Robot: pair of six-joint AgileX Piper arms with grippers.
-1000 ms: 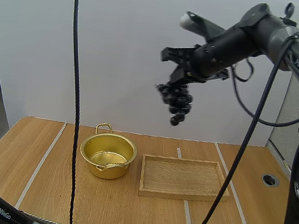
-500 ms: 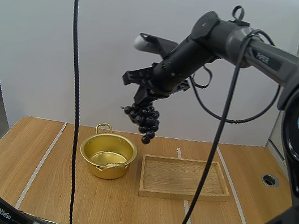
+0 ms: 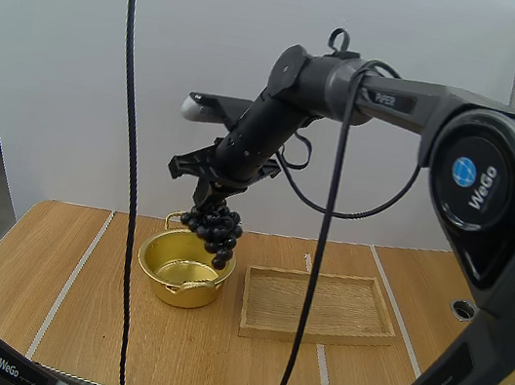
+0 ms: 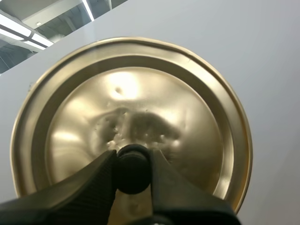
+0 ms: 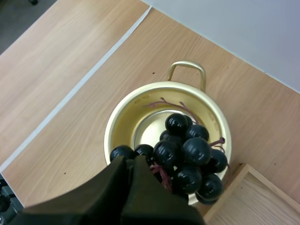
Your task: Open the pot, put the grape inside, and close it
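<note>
Our right gripper (image 3: 207, 187) pinches the grape bunch (image 3: 216, 229) above the pot (image 3: 159, 280); released off-centre, berries may catch its rim. Our left gripper (image 4: 132, 161) clamps the lid (image 4: 140, 93) knob.

Straight under the right gripper (image 3: 208, 192) the way down is open: the pot (image 3: 154, 252) stands with its mouth uncovered, and only the grapes (image 3: 216, 229) pinched in this gripper hang between it and the rim. The lowest berries are close to the rim on the tray side. A looped handle (image 3: 180, 218) stands up from the far rim, beyond the gripper. The tray (image 3: 312, 337) lies just beside the pot, with low walls and bare wood inside. On the pot's other side is open table (image 3: 52, 297). The lid (image 4: 140, 93) is clamped by its knob (image 4: 133, 176) in the left gripper (image 4: 132, 154) and blocks all the room ahead of it
</note>
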